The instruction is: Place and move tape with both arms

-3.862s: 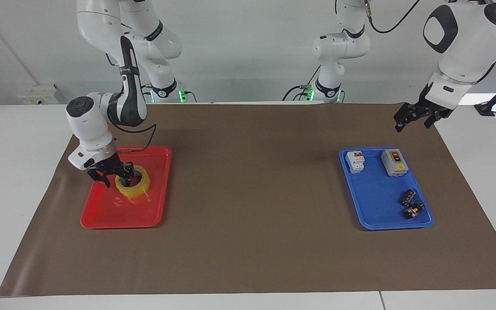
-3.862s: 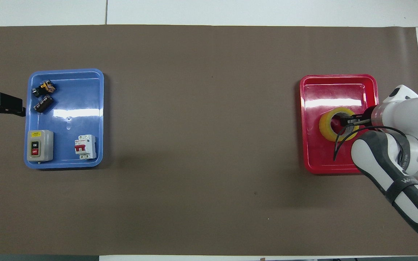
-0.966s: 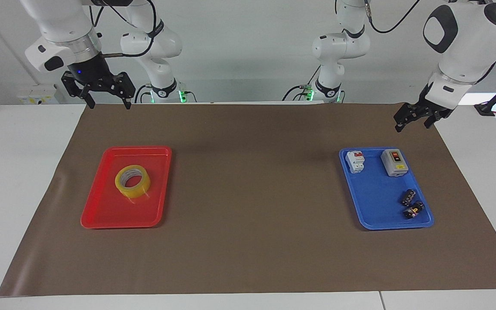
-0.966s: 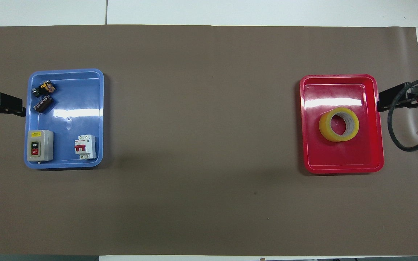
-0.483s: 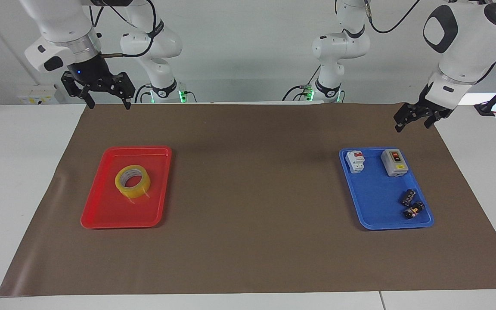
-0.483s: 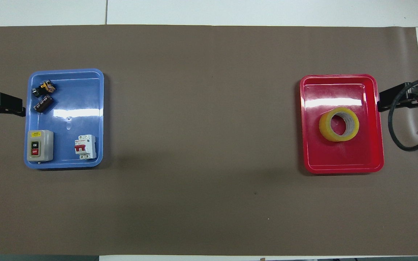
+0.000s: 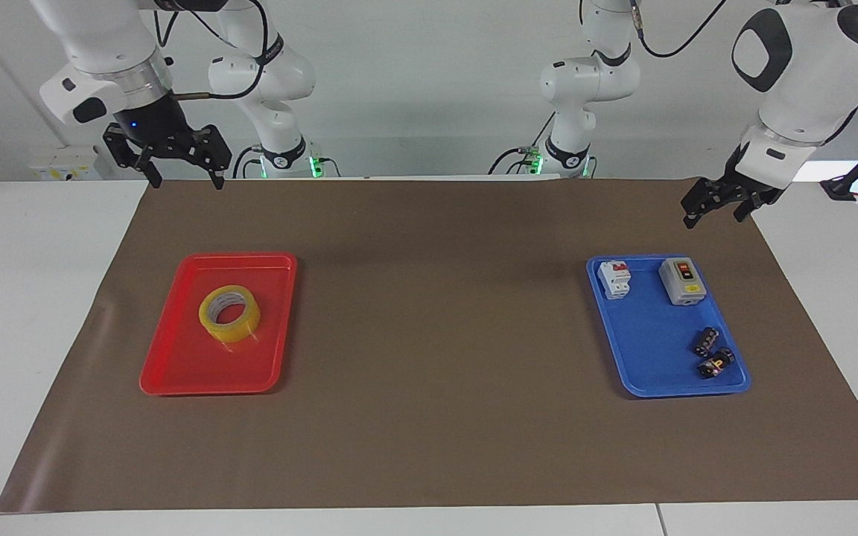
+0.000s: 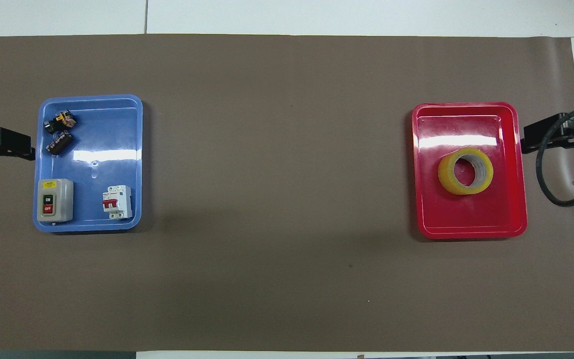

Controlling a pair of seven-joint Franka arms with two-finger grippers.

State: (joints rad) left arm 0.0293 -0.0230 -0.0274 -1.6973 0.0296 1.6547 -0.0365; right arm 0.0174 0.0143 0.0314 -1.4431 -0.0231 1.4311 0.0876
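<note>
Tape (image 7: pixel 229 313) lies flat in red tray (image 7: pixel 176 372), both grippers raised, empty

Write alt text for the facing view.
A roll of yellow tape lies flat in a red tray toward the right arm's end of a brown mat. Both grippers hang open and empty, the right gripper and the left gripper each raised over its own end.

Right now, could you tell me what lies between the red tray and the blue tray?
Only bare brown mat between red tray and blue tray; overhead view shows it.
</note>
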